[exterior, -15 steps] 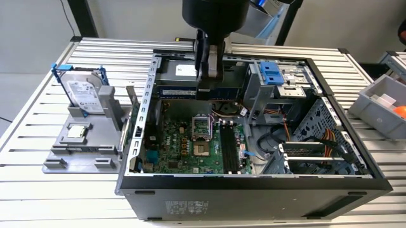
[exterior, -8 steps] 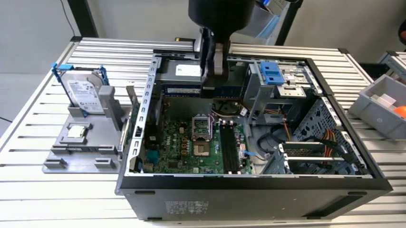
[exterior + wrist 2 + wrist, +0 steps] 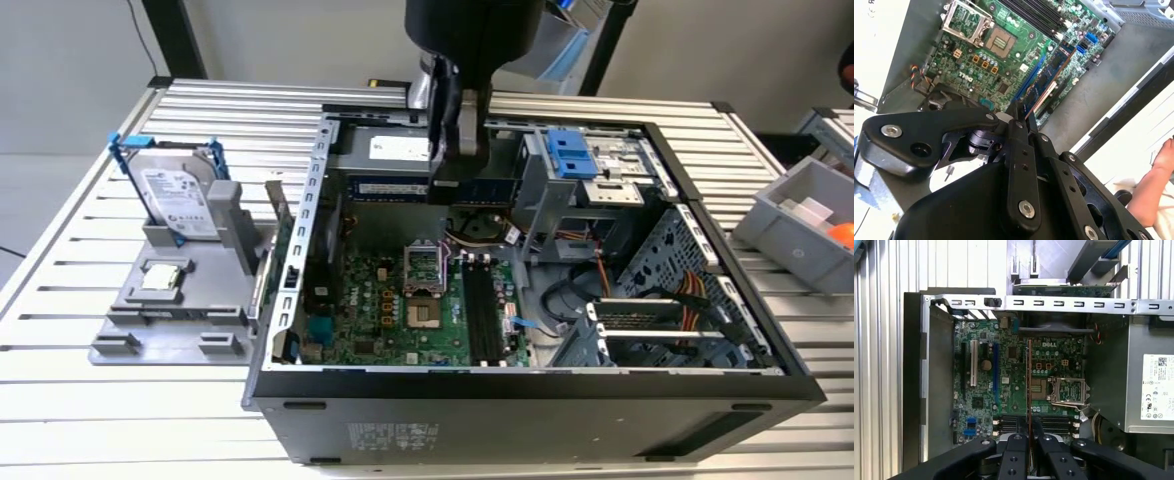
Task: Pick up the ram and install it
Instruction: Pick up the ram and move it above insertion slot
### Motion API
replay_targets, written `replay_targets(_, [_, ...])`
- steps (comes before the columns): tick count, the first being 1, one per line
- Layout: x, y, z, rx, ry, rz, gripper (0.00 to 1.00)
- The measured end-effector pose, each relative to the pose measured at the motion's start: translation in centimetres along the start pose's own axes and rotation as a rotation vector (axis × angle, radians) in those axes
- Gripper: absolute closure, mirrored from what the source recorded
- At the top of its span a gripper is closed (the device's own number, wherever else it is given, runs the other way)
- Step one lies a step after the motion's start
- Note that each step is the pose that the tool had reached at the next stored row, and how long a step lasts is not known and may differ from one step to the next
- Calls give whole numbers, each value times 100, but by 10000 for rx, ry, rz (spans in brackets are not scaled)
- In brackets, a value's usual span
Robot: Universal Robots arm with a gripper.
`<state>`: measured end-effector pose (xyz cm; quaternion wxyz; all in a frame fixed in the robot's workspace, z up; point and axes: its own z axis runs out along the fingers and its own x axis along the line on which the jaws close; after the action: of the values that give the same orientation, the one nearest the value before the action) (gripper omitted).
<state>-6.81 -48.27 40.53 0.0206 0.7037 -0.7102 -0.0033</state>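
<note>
The ram (image 3: 387, 187) is a long dark blue-green stick with black chips, held level above the far part of the open computer case (image 3: 534, 385). My gripper (image 3: 449, 183) is shut on it, gripping near its middle. In both wrist views the ram (image 3: 1046, 80) (image 3: 1029, 385) runs edge-on out from between the fingers of my gripper (image 3: 1019, 107) (image 3: 1030, 432), hanging over the green motherboard (image 3: 387, 310) (image 3: 1009, 390). The black memory slots (image 3: 481, 312) (image 3: 1059, 424) lie below it, beside the processor socket (image 3: 422, 268) (image 3: 1066, 390).
A silver hard drive in a blue frame (image 3: 178, 185) stands on a grey fixture (image 3: 160, 320) at the exterior view's left, with a small square processor chip (image 3: 163, 277) on it. A grey bin (image 3: 807, 225) sits at the right. Drive cages and cables (image 3: 627, 290) crowd the case. A person's arm (image 3: 1159, 185) shows outside the case.
</note>
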Motion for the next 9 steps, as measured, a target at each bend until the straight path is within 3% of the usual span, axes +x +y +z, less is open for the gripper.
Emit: replay_targets(9, [-4,-20,0,0,0,-3,100])
